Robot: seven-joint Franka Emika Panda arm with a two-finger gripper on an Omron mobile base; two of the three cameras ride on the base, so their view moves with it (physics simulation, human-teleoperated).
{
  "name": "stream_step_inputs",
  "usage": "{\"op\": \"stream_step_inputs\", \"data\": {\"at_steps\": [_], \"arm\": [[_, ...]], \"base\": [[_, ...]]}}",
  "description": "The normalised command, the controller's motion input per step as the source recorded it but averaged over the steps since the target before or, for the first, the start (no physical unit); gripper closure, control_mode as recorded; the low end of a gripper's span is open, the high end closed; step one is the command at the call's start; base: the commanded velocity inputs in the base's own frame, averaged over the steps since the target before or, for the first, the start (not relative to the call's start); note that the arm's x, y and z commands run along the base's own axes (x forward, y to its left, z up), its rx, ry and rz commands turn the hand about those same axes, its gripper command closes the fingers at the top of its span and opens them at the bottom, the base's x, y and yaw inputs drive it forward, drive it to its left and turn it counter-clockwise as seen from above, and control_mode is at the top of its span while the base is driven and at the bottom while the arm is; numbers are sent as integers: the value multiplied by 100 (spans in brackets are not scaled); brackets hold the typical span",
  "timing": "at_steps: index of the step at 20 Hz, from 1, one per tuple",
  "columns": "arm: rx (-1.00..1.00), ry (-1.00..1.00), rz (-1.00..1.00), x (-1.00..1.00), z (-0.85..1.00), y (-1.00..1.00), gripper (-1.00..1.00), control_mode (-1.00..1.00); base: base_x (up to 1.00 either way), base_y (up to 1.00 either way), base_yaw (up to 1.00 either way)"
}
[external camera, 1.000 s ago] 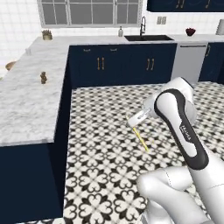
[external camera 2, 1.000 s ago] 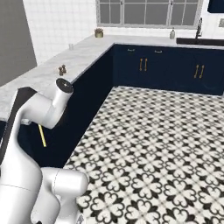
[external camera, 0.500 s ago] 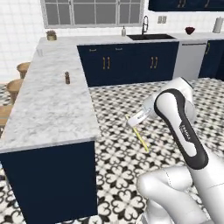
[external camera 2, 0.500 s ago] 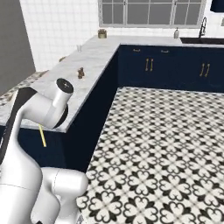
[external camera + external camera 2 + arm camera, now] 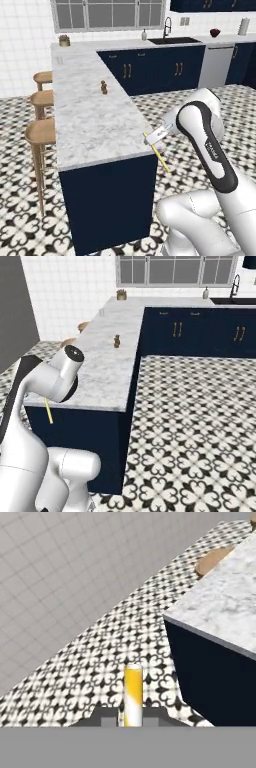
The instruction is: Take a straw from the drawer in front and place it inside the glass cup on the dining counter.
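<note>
Marble dining counter (image 5: 90, 120) waits ahead; gripper (image 5: 156, 138) clamps thin pale-yellow straw (image 5: 161, 159); clear glass cup (image 5: 102, 312) at 11 o'clock, unfilled.

my gripper (image 5: 156, 138) hangs just off the near right corner of the dining counter (image 5: 95, 125), centre of the left base frame, the straw (image 5: 159, 156) pinched in it slanting down past the slab edge. the marble in front of me lies bare up to a small brown shaker (image 5: 104, 87) in the upper middle. the glass cup (image 5: 102, 312) stands far off at the top. wooden stools (image 5: 42, 131) crowd the left side; patterned floor lies open to the right
</note>
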Motion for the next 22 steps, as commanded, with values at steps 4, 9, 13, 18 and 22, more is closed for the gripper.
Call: {"op": "stream_step_inputs", "data": {"at_steps": [4,9,13,18,22], "arm": [[0,0,0,0,0,0,100,100],[0,0,0,0,0,0,100,100],[0,0,0,0,0,0,100,100],[0,0,0,0,0,0,100,100],[0,0,0,0,0,0,100,100]], "base": [[-15,100,-22],[-14,100,-22],[-2,100,-24],[13,100,-32],[38,100,-42]]}}
